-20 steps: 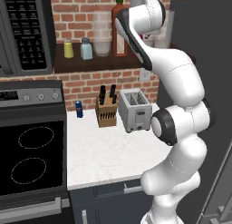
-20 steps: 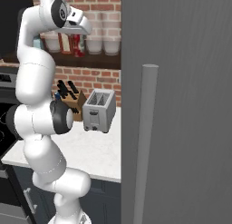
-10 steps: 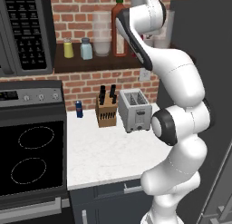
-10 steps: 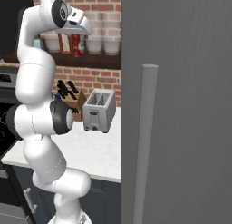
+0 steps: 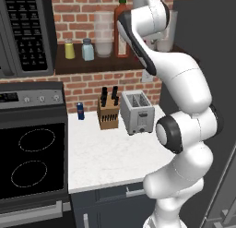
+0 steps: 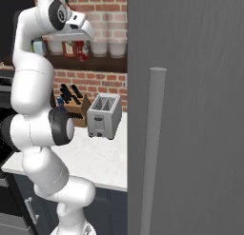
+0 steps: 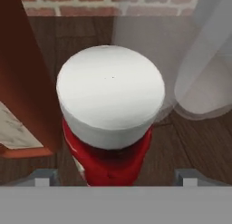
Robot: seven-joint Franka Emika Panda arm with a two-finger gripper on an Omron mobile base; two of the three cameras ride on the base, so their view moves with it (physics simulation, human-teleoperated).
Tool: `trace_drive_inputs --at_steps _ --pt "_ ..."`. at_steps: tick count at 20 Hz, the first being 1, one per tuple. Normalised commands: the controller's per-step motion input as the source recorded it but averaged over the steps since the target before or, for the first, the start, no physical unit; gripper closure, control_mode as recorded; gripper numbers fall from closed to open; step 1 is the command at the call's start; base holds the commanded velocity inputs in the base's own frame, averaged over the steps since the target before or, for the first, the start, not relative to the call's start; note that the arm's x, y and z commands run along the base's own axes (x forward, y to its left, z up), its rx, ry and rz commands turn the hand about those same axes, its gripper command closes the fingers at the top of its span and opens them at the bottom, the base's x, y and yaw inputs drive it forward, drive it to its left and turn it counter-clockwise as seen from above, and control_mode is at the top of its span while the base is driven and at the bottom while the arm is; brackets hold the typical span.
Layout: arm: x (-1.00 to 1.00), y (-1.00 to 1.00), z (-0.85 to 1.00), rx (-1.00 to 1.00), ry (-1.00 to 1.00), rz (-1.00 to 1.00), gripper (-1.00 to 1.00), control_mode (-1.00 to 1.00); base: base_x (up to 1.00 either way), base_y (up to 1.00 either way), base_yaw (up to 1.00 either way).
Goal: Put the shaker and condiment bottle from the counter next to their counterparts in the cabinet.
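The condiment bottle [image 7: 108, 159], squat and red with a white cap, stands upright on the cabinet shelf [image 7: 199, 146]. My gripper [image 7: 115, 177] is open, one fingertip on each side of the bottle and clear of it. The tall red-brown counterpart bottle [image 7: 22, 82] stands just left of it. On the cabinet shelf [image 5: 92, 64] in the left base view, the pale blue shaker [image 5: 87, 50] stands next to the yellow shaker [image 5: 69, 50], and the tall bottle [image 5: 121, 24] has a green cap. In the right base view my gripper [image 6: 82, 39] hangs over the red condiment bottle [image 6: 85, 51].
Translucent cups [image 7: 199, 60] stand right of the red bottle on the shelf. On the counter are a toaster [image 5: 137, 111], a knife block [image 5: 108, 112] and a small blue can [image 5: 80, 111]. A stove [image 5: 32, 162] lies left, and a tall grey door [image 6: 190, 110] rises at the right.
The arm stays at the shelf but has shifted slightly. The jaws have spread wider around the red bottle.
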Motion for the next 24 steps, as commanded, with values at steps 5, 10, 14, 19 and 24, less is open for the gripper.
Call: trace_drive_inputs --at_steps 5,10,14,19,24 --pt "-0.39 0.0 -0.22 -0.06 0.08 0.05 -1.0 -1.0 0.0 0.0 0.0" --pt "-0.22 0.0 -0.21 -0.05 0.05 0.02 -1.0 -1.0 0.0 0.0 0.0" --pt "-0.29 0.0 -0.29 -0.07 0.08 0.03 -1.0 -1.0 0.0 0.0 0.0" --pt "-0.62 0.0 -0.52 -0.05 0.16 0.06 -1.0 -1.0 0.0 0.0 0.0" --pt "-0.89 0.0 -0.64 -0.06 0.13 0.06 -1.0 -1.0 0.0 0.0 0.0"
